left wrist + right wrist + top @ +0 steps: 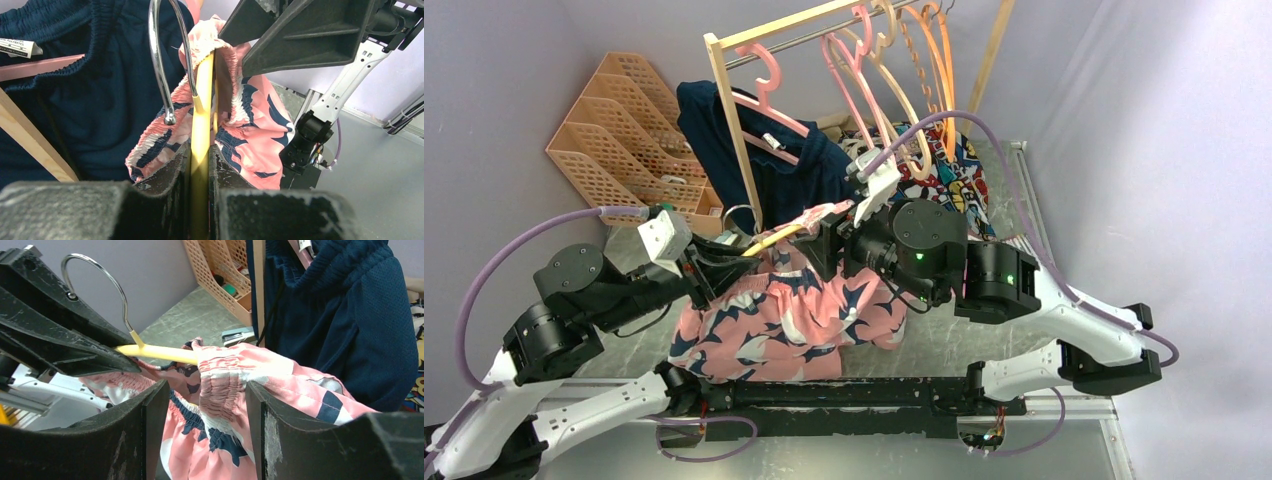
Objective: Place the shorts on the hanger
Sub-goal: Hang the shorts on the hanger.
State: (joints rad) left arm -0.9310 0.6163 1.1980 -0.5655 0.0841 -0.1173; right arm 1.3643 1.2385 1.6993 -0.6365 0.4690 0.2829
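The pale yellow hanger (pixel 776 238) with its silver hook (pixel 160 60) is held in the air above the table. My left gripper (pixel 201 150) is shut on the hanger's yellow bar (pixel 201 115). The salmon-pink shorts (pixel 774 320) hang from the hanger; their gathered waistband (pixel 220 375) is over one arm of it (pixel 160 352). My right gripper (pixel 205 395) is open, with one jaw on each side of the waistband, not pinching it. It faces the left gripper (pixel 742 262) from the right (pixel 824 240).
A wooden clothes rack (pixel 734 130) stands close behind, with pink and orange hangers (pixel 844 60) on its rail. A navy garment (pixel 724 140) hangs there on a pink hanger. Cartoon-print cloth (pixel 944 180) lies at the back right. Peach mesh trays (pixel 624 130) lean at the back left.
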